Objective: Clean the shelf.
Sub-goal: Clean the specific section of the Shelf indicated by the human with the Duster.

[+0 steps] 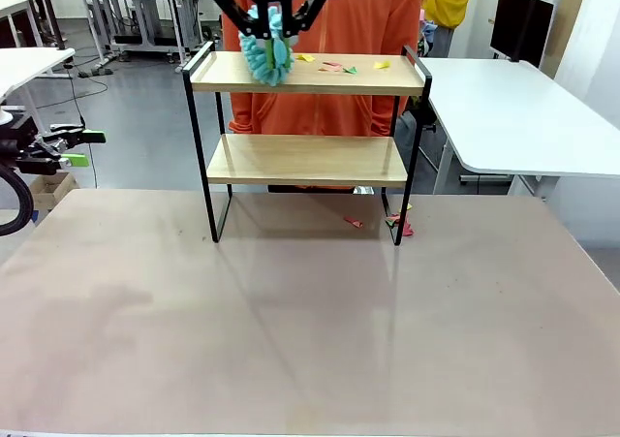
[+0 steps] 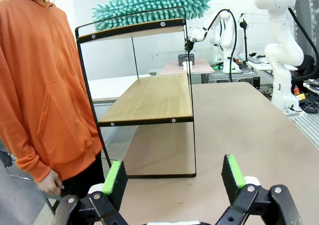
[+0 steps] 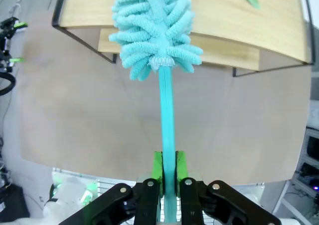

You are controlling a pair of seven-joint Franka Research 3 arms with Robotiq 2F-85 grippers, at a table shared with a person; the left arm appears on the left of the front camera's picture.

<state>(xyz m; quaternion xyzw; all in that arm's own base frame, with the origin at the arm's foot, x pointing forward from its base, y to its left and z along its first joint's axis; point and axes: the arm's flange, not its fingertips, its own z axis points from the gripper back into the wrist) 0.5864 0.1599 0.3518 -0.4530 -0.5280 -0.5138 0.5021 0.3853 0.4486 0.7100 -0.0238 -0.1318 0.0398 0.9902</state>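
The shelf (image 1: 308, 75) is a two-tier wooden rack in a black frame at the far middle of the table. Small coloured paper scraps (image 1: 335, 67) lie on its top board. My right gripper (image 1: 267, 11) hangs above the left end of that board, shut on the handle of a teal fluffy duster (image 1: 267, 57) whose head rests on the board. In the right wrist view the green pads (image 3: 158, 166) clamp the duster handle (image 3: 167, 120) above the shelf (image 3: 279, 40). My left gripper (image 1: 82, 146) is open at the far left; the left wrist view shows its fingers (image 2: 115, 177) apart, facing the shelf (image 2: 154, 98) side-on.
A person in an orange hoodie (image 1: 329, 11) stands right behind the shelf. More paper scraps (image 1: 397, 226) lie on the table by the shelf's right leg. A white side table (image 1: 513, 117) stands at the right. The brown tabletop (image 1: 291, 330) stretches bare in front.
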